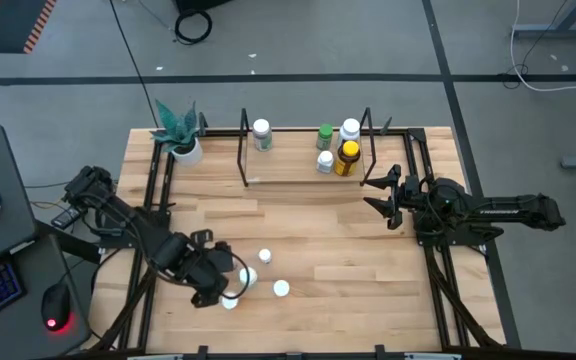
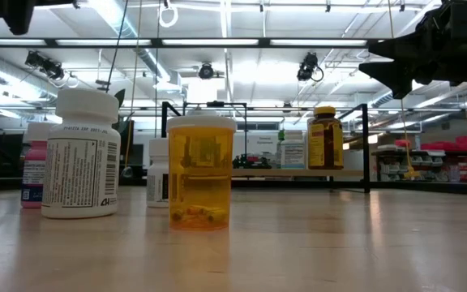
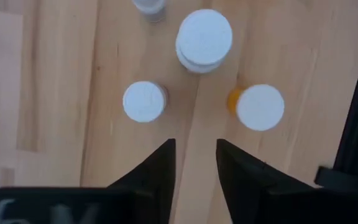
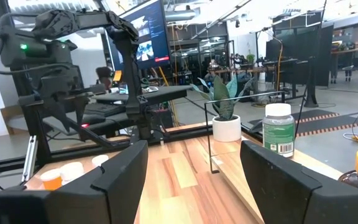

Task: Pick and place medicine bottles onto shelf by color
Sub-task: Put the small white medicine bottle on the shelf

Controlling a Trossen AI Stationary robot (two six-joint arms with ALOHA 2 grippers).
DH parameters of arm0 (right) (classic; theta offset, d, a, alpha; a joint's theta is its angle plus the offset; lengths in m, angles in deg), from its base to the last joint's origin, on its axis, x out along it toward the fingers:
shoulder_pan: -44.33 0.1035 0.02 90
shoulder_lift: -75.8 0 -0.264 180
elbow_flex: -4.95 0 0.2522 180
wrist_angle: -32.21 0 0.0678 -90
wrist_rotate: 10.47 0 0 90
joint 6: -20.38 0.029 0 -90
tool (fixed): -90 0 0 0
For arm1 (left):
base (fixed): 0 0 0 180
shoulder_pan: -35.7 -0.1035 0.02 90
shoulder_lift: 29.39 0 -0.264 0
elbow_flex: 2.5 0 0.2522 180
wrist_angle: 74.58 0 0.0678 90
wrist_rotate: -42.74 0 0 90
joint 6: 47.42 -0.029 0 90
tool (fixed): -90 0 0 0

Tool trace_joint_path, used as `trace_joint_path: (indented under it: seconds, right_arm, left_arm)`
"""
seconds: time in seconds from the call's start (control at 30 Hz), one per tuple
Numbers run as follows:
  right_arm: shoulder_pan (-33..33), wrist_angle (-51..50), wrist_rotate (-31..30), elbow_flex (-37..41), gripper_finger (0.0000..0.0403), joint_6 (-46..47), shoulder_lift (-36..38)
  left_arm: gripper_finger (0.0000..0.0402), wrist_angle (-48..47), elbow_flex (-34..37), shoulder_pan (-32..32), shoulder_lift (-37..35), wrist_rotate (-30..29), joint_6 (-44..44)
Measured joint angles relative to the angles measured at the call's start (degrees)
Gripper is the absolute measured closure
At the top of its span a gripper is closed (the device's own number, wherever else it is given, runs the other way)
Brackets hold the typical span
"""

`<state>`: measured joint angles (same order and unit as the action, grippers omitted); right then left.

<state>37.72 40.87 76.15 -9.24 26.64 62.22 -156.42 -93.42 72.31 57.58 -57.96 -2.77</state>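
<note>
Orange bottle (image 3: 258,107) is seen just beyond the left end effector (image 3: 196,155), whose narrowly parted fingers grip nothing; they should be centred over its cap before descent.

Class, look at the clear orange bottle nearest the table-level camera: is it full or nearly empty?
Nearly empty. In the low view the orange bottle stands upright, see-through, with only a few small pills lying at its bottom.

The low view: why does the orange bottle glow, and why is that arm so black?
In the low view, bright ceiling lights behind shine through the clear orange bottle, and the same backlight turns the arm overhead into a dark silhouette; in the high view the table is evenly lit.
</note>
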Motion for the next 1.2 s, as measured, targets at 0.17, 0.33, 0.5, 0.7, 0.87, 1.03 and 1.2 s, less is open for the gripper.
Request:
trace_joint_path:
  seconds: [0.17, 0.33, 0.5, 0.7, 0.87, 1.03, 1.2]
  right_arm:
    - [0.0, 0.0, 0.0, 0.0, 0.0138, 0.0, -0.02]
    - [0.0, 0.0, 0.0, 0.0, 0.0138, 0.0, 0.0]
    - [0.0, 0.0, 0.0, 0.0, 0.0138, 0.0, -0.02]
    - [0.0, -0.02, 0.0, 0.0, 0.0138, 0.0, -0.02]
    - [0.0, -0.02, 0.0, 0.0, 0.0138, 0.0, -0.02]
    - [0.0, 0.0, 0.0, 0.0, 0.0138, 0.0, -0.02]
    - [0.0, -0.02, 0.0, 0.0, 0.0138, 0.0, -0.02]
  left_arm:
    - [0.0206, 0.39, 0.0, 0.93, 1.4, -1.23, 1.2]
    - [0.0139, 0.83, -0.02, 0.05, 4.2, -2.62, 1.35]
    - [0.0133, 2.05, 0.0, -2.13, 6.83, 0.55, 0.24]
    - [0.0158, 8.14, 0.0, -4.36, 8.02, 0.74, -4.51]
    - [0.0153, 7.27, 0.0, -5.99, 10.74, 1.84, -4.89]
    - [0.0121, 8.35, 0.0, -6.81, 12.44, 3.13, -6.13]
    - [0.0094, 10.04, -0.02, -7.33, 12.91, 5.04, -6.34]
